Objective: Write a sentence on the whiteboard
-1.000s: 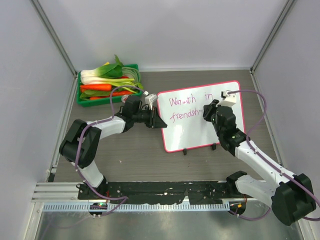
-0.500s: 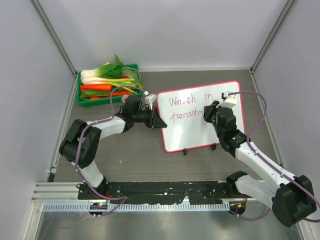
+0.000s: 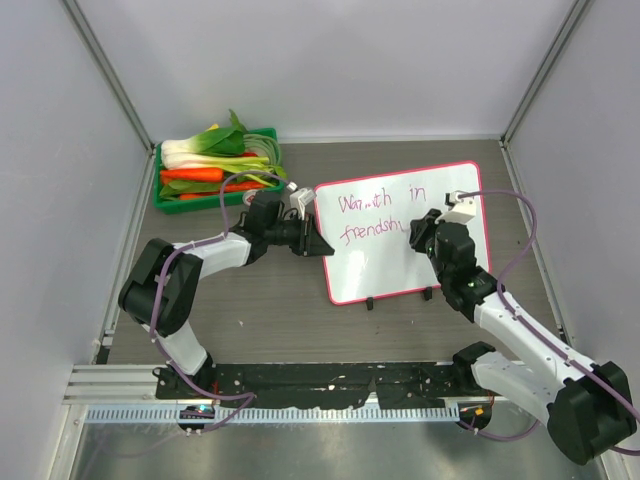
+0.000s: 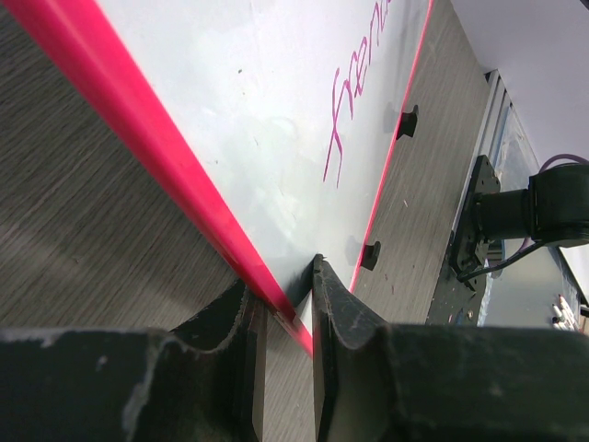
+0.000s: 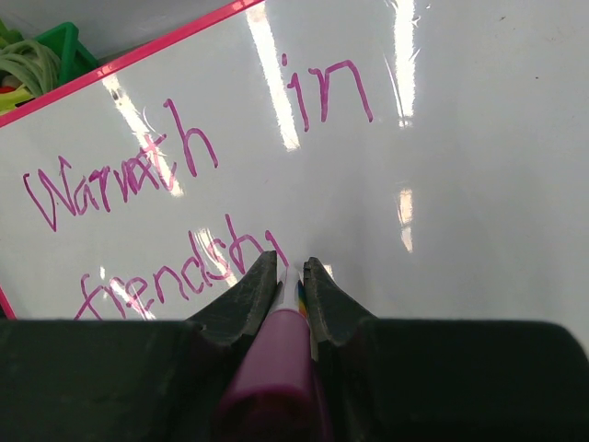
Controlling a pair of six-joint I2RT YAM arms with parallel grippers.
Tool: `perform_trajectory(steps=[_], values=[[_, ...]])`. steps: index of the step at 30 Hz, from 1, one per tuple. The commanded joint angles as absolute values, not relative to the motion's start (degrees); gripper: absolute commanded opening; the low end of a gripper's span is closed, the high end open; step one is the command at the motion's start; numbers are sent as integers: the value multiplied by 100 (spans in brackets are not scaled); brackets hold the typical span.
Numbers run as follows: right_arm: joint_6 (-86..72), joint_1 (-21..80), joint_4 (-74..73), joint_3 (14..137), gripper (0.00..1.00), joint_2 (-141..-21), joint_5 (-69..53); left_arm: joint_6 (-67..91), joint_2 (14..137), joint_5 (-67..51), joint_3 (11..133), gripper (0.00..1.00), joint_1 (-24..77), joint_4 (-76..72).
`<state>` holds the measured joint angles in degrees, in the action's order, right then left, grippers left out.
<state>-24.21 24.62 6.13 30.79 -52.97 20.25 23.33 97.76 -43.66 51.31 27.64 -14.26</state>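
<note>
Rightward along the second line is where the right gripper (image 5: 288, 262) has crept since a second ago, and the word there has gained a stroke, reading "frendshi" now (spelling as written). Its jaws are clenched on a pink marker (image 5: 274, 359), whose tip sits against the white surface just past the last letter. The sentence (image 3: 362, 203) runs in two pink cursive lines, "Warmth in" above and the unfinished word below, across the upper half of the whiteboard (image 3: 400, 272).

That board sits on the dark wood-grain table (image 3: 260, 310), right of centre, between the two arms, its black feet toward the near edge. The left gripper (image 4: 281, 296) has not budged: its two fingers pinch the pink frame at the board's left edge, one on each side of the rim. Well apart, at the far left, a green crate (image 3: 166, 197) holds vegetables (image 3: 215, 158).
</note>
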Motion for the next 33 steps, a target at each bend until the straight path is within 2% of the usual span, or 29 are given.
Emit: perform_trajectory(steps=[1, 11, 33], values=[[-2487, 2426, 545, 3208, 1, -5221, 2066, 1564, 9984, -3665, 5019, 0, 2900, -844], [-2522, 2435, 852, 3691, 1, -5326, 1995, 1564, 9975, -3656, 5018, 0, 2900, -853], [-2461, 2373, 1327, 3744, 1, -6109, 2145, 1556, 9984, -3665, 5036, 0, 2900, -835]])
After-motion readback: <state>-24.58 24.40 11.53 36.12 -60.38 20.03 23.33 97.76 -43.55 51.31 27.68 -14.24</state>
